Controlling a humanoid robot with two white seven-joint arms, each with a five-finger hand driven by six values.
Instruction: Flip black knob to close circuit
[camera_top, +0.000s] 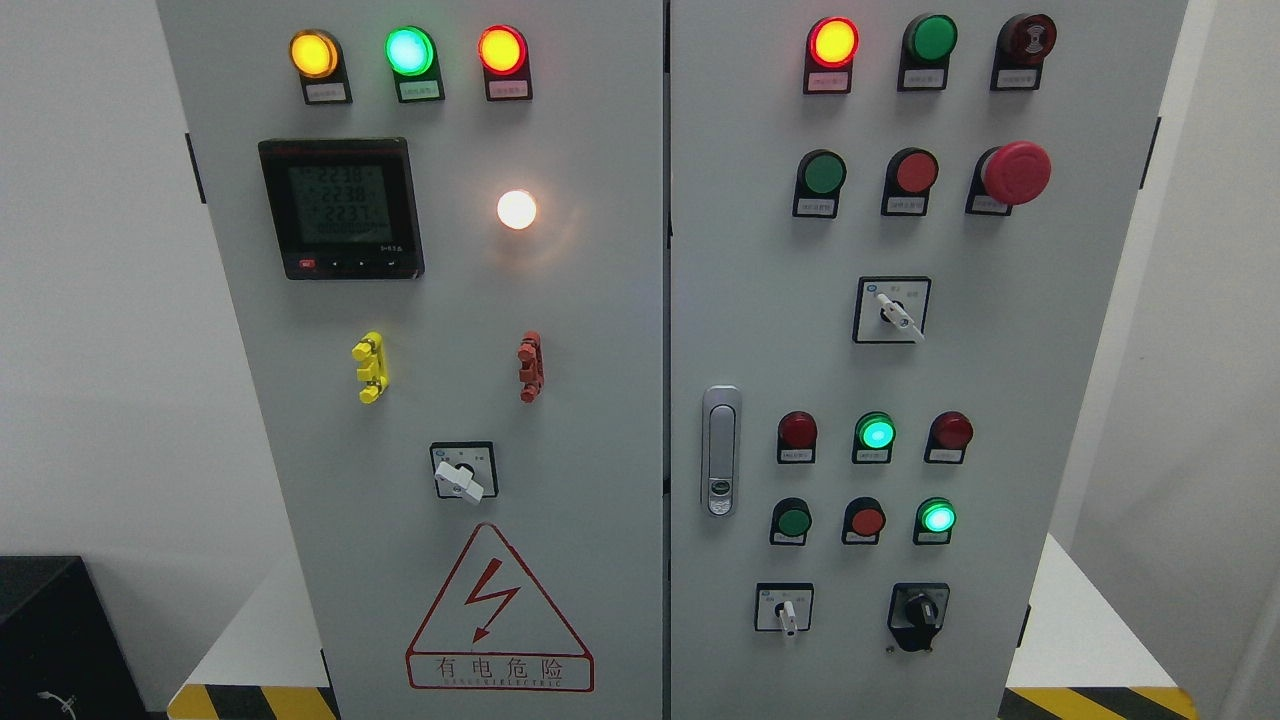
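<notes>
A grey electrical cabinet (600, 420) fills our head view, its two doors crowded with lamps, buttons and selector switches. Neither of our hands is in view, so we cannot tell whether the fingers are released or clenched.

The black knob (919, 612) sits near the lower right corner of the right door, below a lit green lamp (937, 517) and to the right of a white-handled selector switch (786, 611) on the same row. Its pointer appears to lean toward the upper right, though it is too small for us to be sure. A small key or tab seems to hang below it.

We judge the knob to be a rigid plastic rotary switch, fixed to the panel, so it will turn about its own axis and nothing else. It will likely resist with a spring detent, then snap over. It is light work but needs a firm pinch, since smooth plastic may slip under the fingertips. The best hold looks like the raised central wing, taken between thumb and forefinger from either side.

The task has not begun. Higher up the right door, the red mushroom stop button (1015, 172) stands well apart from our target.
</notes>
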